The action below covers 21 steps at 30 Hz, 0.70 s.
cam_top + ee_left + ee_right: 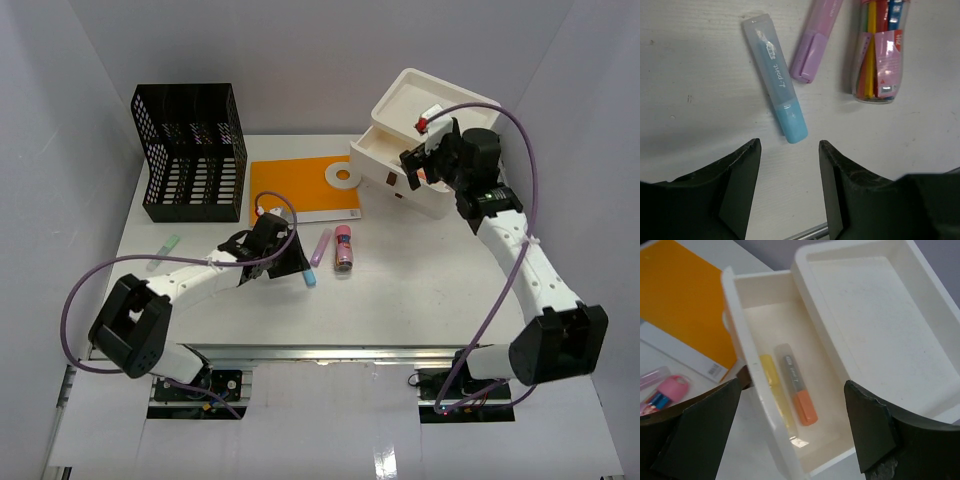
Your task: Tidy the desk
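On the white desk [420,285] my left gripper [291,264] hovers low and open, with nothing between its fingers. In the left wrist view a blue highlighter [775,85] lies just beyond the left gripper [790,146], its capped end pointing at the gap. Beside it lie a purple highlighter [812,52] and a clear jar of coloured pens [880,50]. My right gripper [413,166] hangs open above the pulled-out top drawer [740,330] of the white drawer box [430,100]. Inside lie a yellow highlighter [771,385] and an orange highlighter [799,390].
A black mesh file rack [192,152] stands at the back left. An orange folder [295,185] with a white tape roll [342,176] on it lies mid-back. A green highlighter [168,246] rests at the left. A metal rail [330,350] runs along the desk's front edge.
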Tool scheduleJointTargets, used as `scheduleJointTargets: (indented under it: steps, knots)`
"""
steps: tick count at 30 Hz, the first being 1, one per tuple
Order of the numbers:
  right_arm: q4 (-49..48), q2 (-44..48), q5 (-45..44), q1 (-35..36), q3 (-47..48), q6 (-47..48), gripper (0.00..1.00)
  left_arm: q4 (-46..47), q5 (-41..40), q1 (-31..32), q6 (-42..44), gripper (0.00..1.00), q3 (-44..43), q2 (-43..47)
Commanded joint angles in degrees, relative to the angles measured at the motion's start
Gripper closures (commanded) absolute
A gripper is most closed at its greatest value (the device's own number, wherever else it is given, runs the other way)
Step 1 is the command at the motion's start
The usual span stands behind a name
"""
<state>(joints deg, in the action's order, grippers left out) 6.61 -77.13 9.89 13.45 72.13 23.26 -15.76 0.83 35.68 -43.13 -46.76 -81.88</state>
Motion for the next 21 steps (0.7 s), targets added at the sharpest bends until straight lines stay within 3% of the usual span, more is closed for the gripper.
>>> scheduleJointTargets:
  steps: [1,5,9,15,21]
  knots:
    - [1.2,13.4,17.5,-0.3,-5.1,0.4,0.10,-6.5,-2.6,-0.3,-0.5,0.41,-6.2,-6.1]
    - [-0.6,22.1,26.3,-0.3,-18.0,-2.6,0.10,-10.2,-3.2,0.2,-0.7,0.41,-11.4,-11.5]
    - [-3.7,27.5,26.9,-0.6,-27.2,-2.0,0.10,-15.5,-6.2,1.5,-0.7,0.41,-17.2,-16.9]
    - [-6.5,30.7,30.8,-4.1,-34.6,-3.1,0.10,-23.6,-11.2,4.3,-1.3,0.40,-25.0,-25.3]
    - [-7.6,32.2,34.0,-6.3,-35.7,-4.4,0.10,-28.2,-15.5,5.7,-1.9,0.46,-27.6,-29.6]
